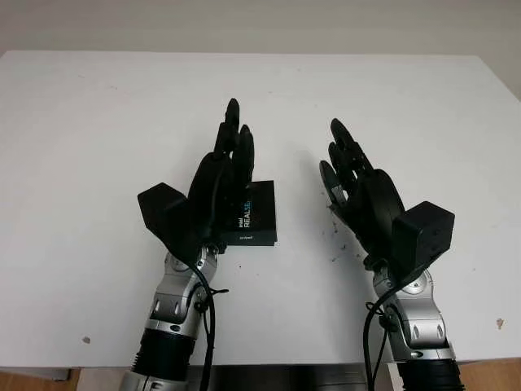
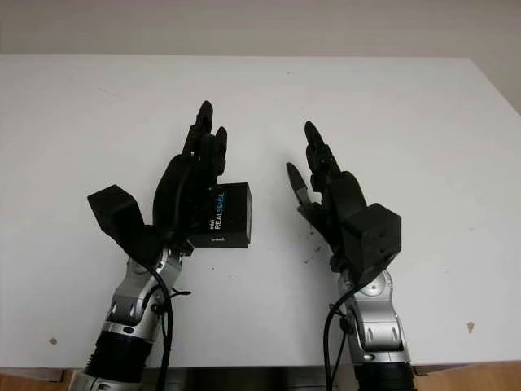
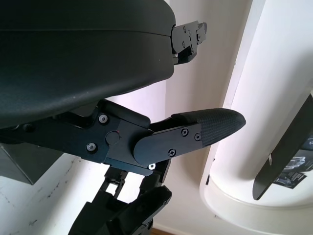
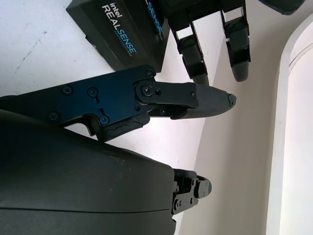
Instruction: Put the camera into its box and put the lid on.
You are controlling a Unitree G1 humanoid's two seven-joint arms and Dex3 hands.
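Left hand (image 1: 228, 167) raised over the white counter (image 1: 98, 130), open and holding nothing, fingers pointing toward the far edge, poised above the left part of the black box (image 1: 255, 213). Box closed, lid on, lying flat near the counter's middle, white "intel REALSENSE" lettering on top, partly covered from above by that hand. Whether hand and box touch: cannot tell. Right hand (image 1: 352, 175) likewise lifted and open, empty, well to the right of the box, with bare counter between. From the right wrist view, box (image 4: 122, 29) seen just beyond the right hand's thumb (image 4: 195, 100). A few dark specks on the counter near the front edge.
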